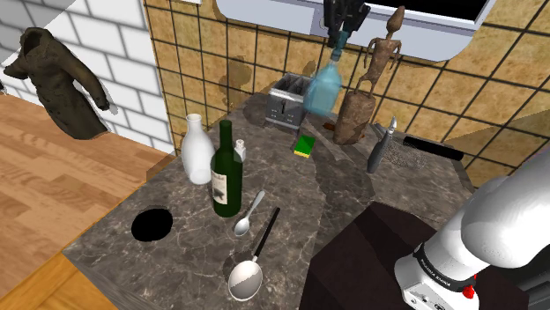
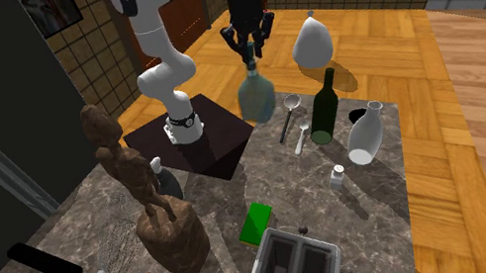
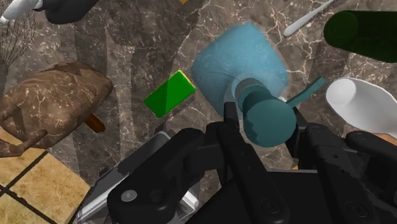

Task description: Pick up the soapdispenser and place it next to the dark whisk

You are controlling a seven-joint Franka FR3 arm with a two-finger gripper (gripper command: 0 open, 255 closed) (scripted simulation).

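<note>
A teal soap dispenser (image 1: 324, 85) hangs in the air above the marble counter (image 1: 176, 255), between the toaster and the wooden statue. My gripper (image 1: 342, 35) is shut on its pump neck from above. Seen from the wrist, the fingers clasp the pump head at my gripper (image 3: 263, 119), with the dispenser's body (image 3: 238, 63) below. In the second exterior view the dispenser (image 2: 257, 93) hangs under the gripper (image 2: 250, 47). The whisk (image 1: 381, 148), with dark wires and a grey handle, lies on the counter just beyond the statue, also seen as whisk (image 2: 110, 257) and whisk (image 3: 11, 35).
A wooden statue (image 1: 361, 106) stands between dispenser and whisk. A toaster (image 1: 286, 101), green sponge (image 1: 305, 145), dark wine bottle (image 1: 226, 172), white vase (image 1: 197, 150), spoon (image 1: 249, 216) and ladle (image 1: 249, 273) share the counter. A black bar (image 1: 432, 146) lies by the whisk. A black hole (image 1: 152, 225) marks the counter.
</note>
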